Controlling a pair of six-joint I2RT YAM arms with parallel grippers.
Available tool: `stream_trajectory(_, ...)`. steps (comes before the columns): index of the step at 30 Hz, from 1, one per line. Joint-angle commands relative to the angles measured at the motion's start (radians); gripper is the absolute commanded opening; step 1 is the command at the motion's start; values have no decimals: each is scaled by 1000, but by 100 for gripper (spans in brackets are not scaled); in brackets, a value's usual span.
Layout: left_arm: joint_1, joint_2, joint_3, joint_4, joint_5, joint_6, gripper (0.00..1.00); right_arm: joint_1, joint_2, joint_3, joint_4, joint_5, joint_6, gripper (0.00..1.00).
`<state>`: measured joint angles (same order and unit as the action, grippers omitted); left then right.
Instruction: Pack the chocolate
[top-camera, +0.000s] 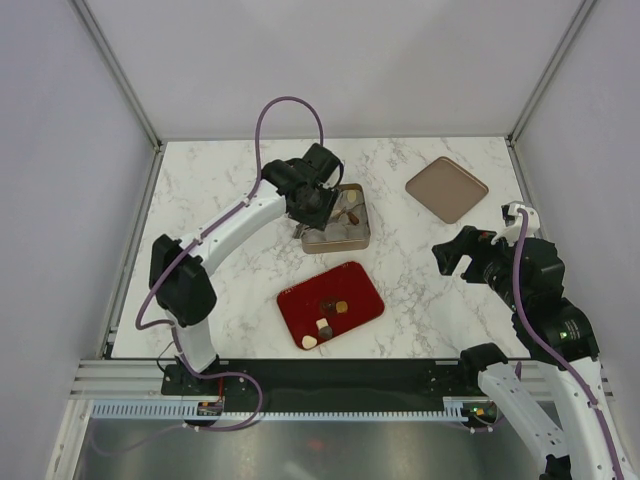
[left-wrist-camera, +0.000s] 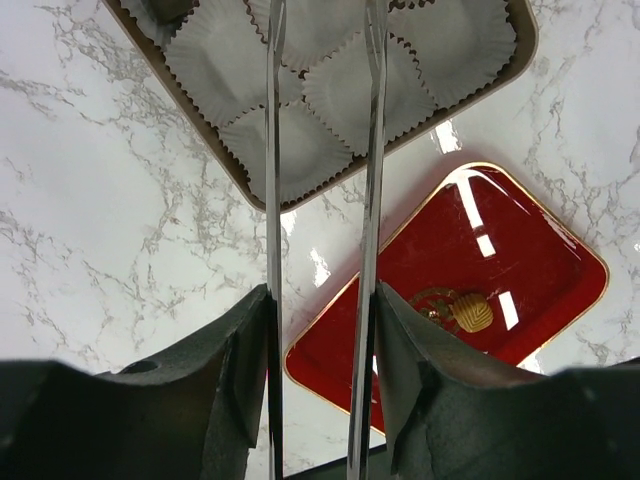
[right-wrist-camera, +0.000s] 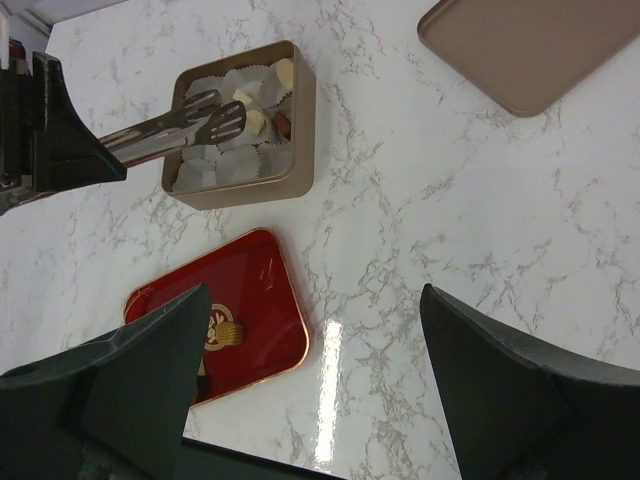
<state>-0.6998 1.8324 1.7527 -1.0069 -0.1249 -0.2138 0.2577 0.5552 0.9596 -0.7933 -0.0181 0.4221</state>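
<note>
Several chocolate pieces (top-camera: 325, 306) lie on the red tray (top-camera: 355, 285), dark, tan and cream (top-camera: 310, 342). More cream and brown pieces (right-wrist-camera: 257, 120) sit in paper cups in the tan box (top-camera: 340, 240). My left gripper (top-camera: 315, 200) is shut on metal tongs (left-wrist-camera: 272, 150). The tongs' tips (right-wrist-camera: 215, 115) reach over the box, slightly apart, with nothing seen between them. My right gripper (top-camera: 455, 258) is open and empty above the table's right side.
The box's flat tan lid (top-camera: 447, 188) lies at the back right, also in the right wrist view (right-wrist-camera: 530, 50). Empty paper cups (left-wrist-camera: 350, 90) fill the near part of the box. The red tray carries a gold emblem (left-wrist-camera: 472, 312).
</note>
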Motion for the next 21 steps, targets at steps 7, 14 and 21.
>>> stream_trajectory(7,-41,-252,-130,-12,94,59,49,0,9,30,22,12,-12,94)
stream_trajectory(14,-179,-413,-321,-27,94,34,49,0,22,53,8,40,-22,94)
stream_trajectory(21,-308,-499,-473,-50,90,-27,50,-2,15,47,5,41,-17,94)
